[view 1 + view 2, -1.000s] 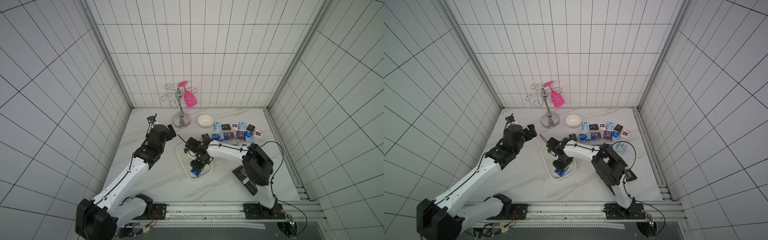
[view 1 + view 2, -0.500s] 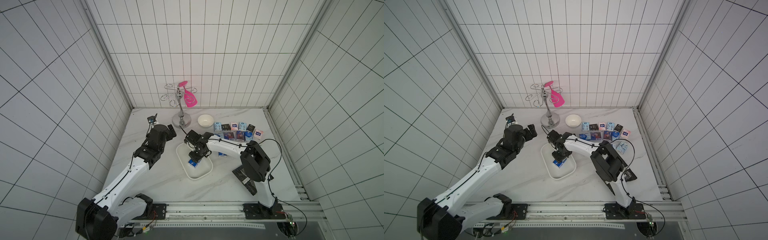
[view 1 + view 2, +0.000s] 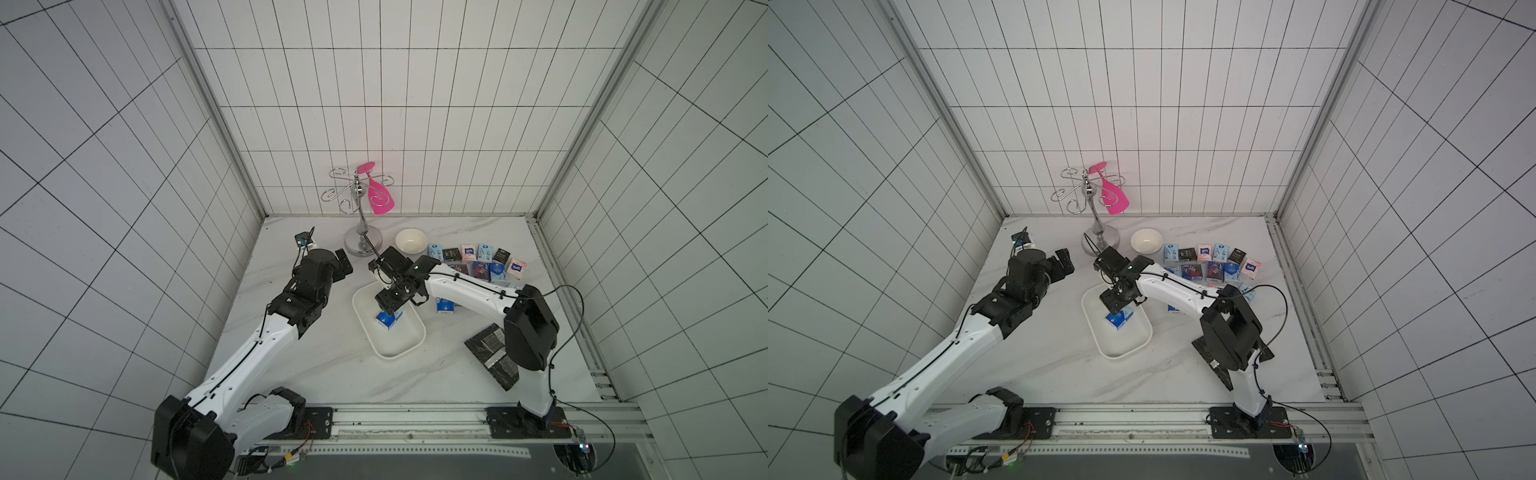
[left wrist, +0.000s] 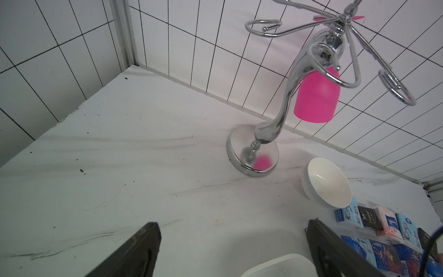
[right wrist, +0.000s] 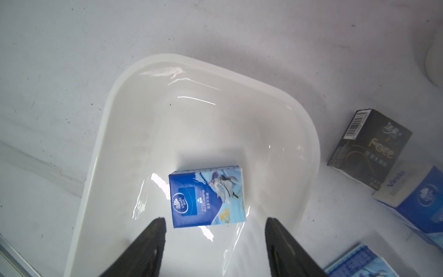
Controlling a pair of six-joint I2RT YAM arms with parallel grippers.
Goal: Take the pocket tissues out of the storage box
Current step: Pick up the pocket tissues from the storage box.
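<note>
My right fingers [image 5: 153, 242] are standing apart at the bottom of the right wrist frame, gripping nothing. Just ahead of them a blue packet [image 5: 207, 196] is lying flat on the floor of the box [image 5: 110, 124], clear of both tips. In both top views the right gripper [image 3: 387, 311] is hovering over the upper half of the box, mid-frame, with the blue packet showing just below it.

Looking outward, I am finding no second packet inside; the box's lower half is showing bare white in the top views. The other packets [image 3: 478, 262] are sitting in rows on the table [image 3: 291, 365] right of centre, next to the bowl [image 3: 411, 241], and a stray packet [image 3: 444, 306] is lying just beside the box's right rim. My left gripper [image 4: 232, 224] is hanging with its fingers spread wide and empty over bare table, left of the box in the top views.

I am judging the task nearly finished. This one is looking like the last packet inside, and it is needing a grasp, a lift over the rim and a spot among the rest.
</note>
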